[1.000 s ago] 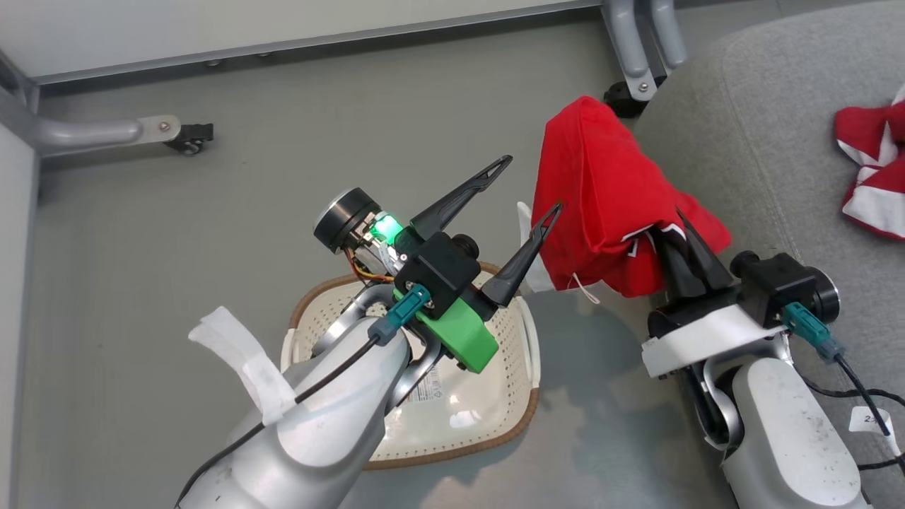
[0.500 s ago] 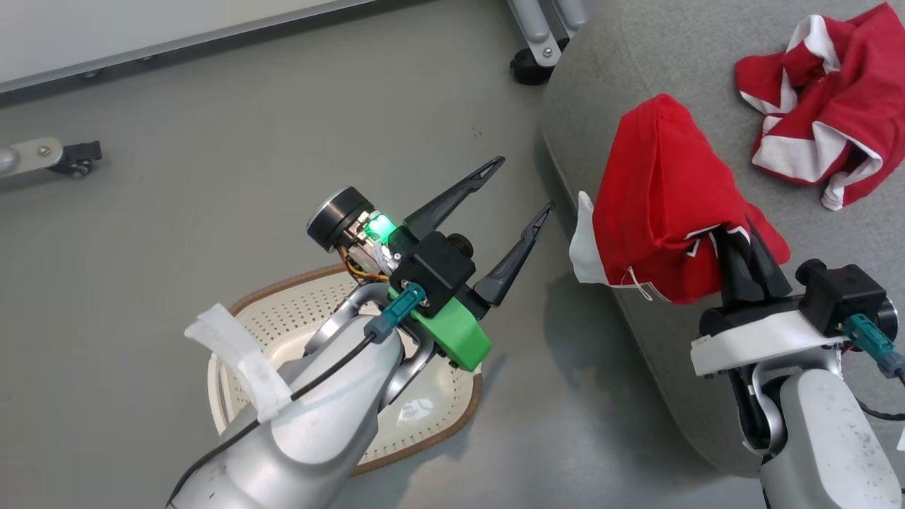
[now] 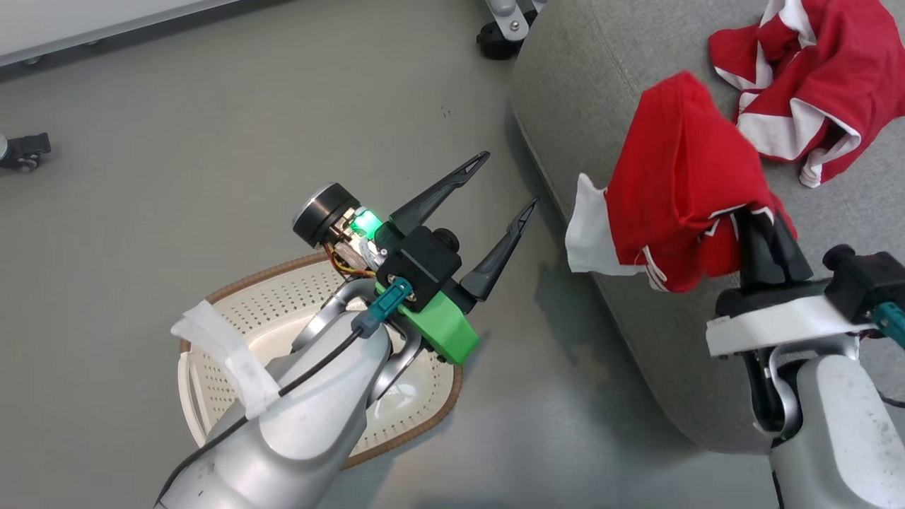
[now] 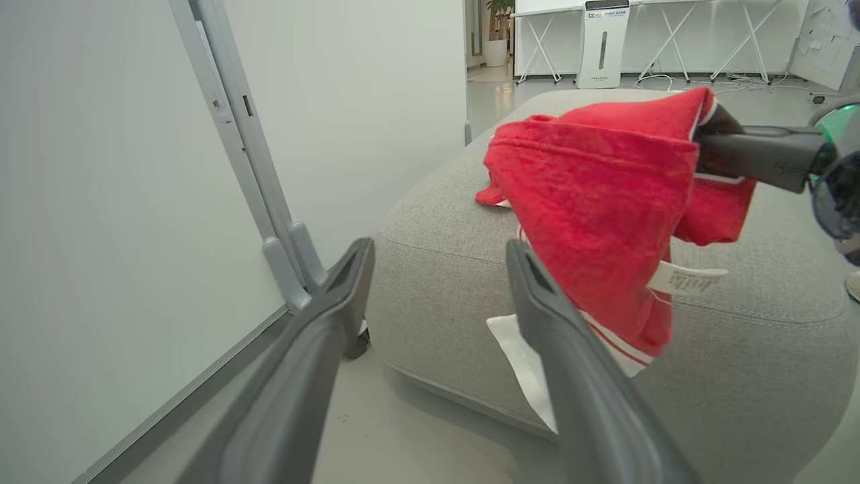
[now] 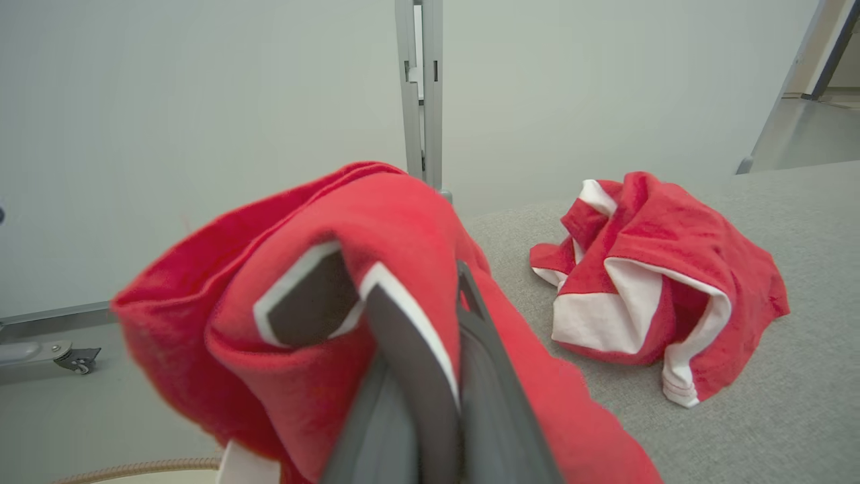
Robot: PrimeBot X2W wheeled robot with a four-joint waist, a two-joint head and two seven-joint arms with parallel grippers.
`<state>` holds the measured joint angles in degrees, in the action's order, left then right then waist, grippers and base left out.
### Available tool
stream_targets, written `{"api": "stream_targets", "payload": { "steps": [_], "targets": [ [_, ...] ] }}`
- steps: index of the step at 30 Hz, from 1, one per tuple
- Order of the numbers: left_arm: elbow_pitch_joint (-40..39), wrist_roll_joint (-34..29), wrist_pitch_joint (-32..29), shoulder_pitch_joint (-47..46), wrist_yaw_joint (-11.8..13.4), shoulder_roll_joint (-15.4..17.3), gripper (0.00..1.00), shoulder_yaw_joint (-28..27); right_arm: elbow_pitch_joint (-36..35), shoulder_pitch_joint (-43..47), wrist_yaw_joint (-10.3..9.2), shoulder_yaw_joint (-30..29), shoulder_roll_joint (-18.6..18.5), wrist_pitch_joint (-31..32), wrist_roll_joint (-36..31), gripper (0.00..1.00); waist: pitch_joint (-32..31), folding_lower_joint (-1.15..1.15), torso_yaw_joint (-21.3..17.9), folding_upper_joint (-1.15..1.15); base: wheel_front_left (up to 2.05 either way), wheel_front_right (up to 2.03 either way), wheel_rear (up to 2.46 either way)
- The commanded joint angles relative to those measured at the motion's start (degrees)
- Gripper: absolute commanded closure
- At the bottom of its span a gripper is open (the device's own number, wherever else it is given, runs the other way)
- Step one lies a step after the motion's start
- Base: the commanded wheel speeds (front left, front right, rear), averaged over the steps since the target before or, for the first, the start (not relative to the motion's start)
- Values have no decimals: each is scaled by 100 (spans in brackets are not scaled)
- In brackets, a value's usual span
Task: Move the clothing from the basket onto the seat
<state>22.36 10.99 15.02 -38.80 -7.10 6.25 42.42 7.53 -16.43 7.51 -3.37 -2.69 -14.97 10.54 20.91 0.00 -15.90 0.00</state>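
Note:
My right gripper [image 3: 762,225] is shut on a red jersey [image 3: 682,187] with black-and-white number trim, which hangs in the air over the left edge of the grey seat [image 3: 601,85]. The same jersey [image 4: 598,208] shows in the left wrist view, and it drapes over the right gripper's fingers [image 5: 410,376] in the right wrist view. A second red-and-white garment [image 3: 802,78] lies crumpled on the seat farther back. My left gripper [image 3: 505,180] stands open above the floor, beyond the cream basket [image 3: 226,332], which my left arm partly covers.
Grey floor lies between the basket and the seat. A caster and metal legs [image 3: 502,25] stand at the seat's far corner. Another caster [image 3: 21,148] sits at far left. A white partition wall with a grey post [image 4: 235,134] runs behind.
The head camera has swung right, so the seat fills more of the picture. My right gripper has carried the jersey from beside the seat's edge to over it. The left gripper stays open.

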Motion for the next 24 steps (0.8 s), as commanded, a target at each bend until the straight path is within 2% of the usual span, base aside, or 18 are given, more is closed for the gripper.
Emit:
{"api": "stream_targets", "payload": {
  "steps": [1,13,17,24],
  "targets": [
    [0,5,21,-21,-13,50,0,-26,-68,-158,-4,-65,-14,-7,-26,100,65,0,14,0,0,0,0],
    [18,-82,22,-207,-15,154,0,28,-475,-1754,-4,-887,-45,-7,-467,100,796,0,40,0,0,0,0],
    [18,-114,8,-332,-19,222,0,44,-489,-2369,-5,-1229,-254,-7,-488,100,1132,0,34,0,0,0,0],
    [-7,-150,-44,-462,-19,379,0,73,-319,-3229,-4,-1922,-826,-7,-518,100,1594,0,-72,0,0,0,0]
  ]
}}
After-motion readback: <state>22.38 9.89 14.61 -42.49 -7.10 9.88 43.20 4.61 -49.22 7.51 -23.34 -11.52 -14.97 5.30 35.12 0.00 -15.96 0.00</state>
